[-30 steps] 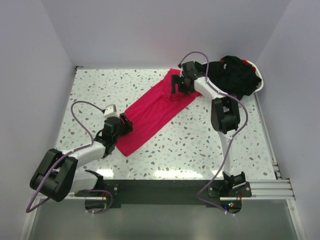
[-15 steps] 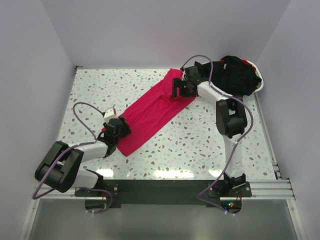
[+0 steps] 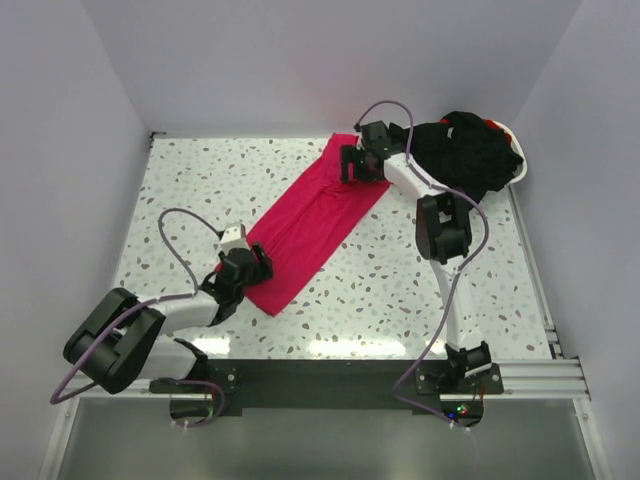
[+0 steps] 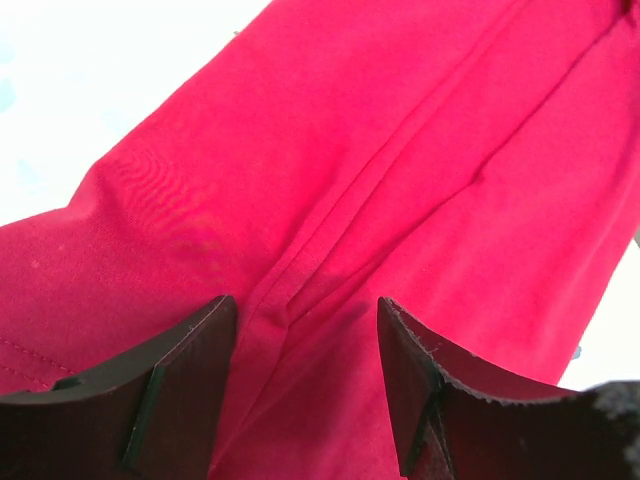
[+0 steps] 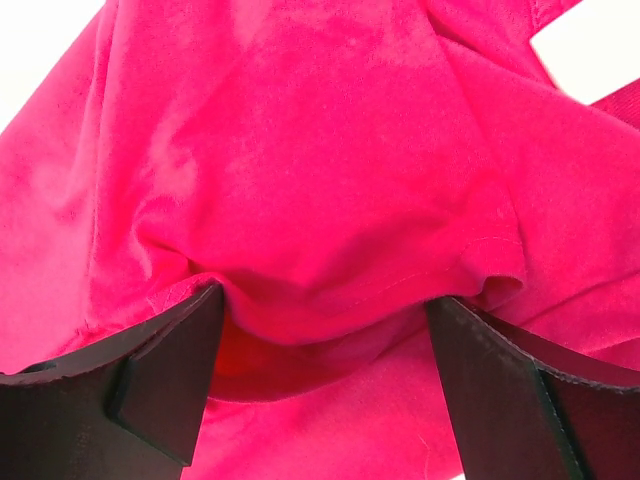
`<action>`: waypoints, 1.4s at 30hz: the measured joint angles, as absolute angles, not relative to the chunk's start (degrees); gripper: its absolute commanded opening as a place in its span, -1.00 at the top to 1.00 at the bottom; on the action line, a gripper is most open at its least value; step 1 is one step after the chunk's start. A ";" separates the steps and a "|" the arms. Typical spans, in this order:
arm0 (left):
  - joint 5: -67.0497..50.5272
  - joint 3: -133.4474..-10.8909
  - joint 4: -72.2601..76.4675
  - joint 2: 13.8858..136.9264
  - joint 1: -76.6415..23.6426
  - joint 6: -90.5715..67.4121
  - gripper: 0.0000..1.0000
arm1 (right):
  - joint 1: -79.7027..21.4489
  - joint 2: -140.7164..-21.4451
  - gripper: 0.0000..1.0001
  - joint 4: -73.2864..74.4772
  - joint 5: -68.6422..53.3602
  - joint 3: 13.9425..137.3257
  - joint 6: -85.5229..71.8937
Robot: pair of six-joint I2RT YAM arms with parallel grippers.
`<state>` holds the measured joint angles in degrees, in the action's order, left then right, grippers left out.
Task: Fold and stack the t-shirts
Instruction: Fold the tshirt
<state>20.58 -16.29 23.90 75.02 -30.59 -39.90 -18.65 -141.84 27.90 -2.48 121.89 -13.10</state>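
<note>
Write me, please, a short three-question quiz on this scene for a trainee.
1. True or false: the red t-shirt lies folded into a neat square.
2. Whose tool is at its near end? A) left arm's B) right arm's
3. Fill in: the black t-shirts are heaped at the far ____ corner.
Key: 1 false, a long diagonal band; 2 A, the left tool; the right tool is at the far end; 3 right.
</note>
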 measured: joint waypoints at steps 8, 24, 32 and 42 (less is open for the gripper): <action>20.84 -16.82 28.88 78.87 -37.06 -41.78 -0.27 | -18.65 -145.34 -0.78 30.00 -1.32 128.16 -11.44; 21.28 -15.16 33.93 80.40 -55.33 -54.48 -0.27 | -18.68 -146.21 -0.79 30.41 0.78 129.54 -10.44; 22.96 -15.29 26.39 75.16 -61.60 -57.49 -0.28 | -18.68 -146.15 -0.79 30.46 0.82 129.49 -10.26; 24.53 -13.50 16.64 66.37 -64.47 -57.49 -0.28 | -18.57 -139.59 -0.74 30.87 0.21 120.51 -10.24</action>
<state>24.53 -13.50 16.64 66.37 -64.47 -57.49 -18.57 -139.59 30.87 0.21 120.51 -10.24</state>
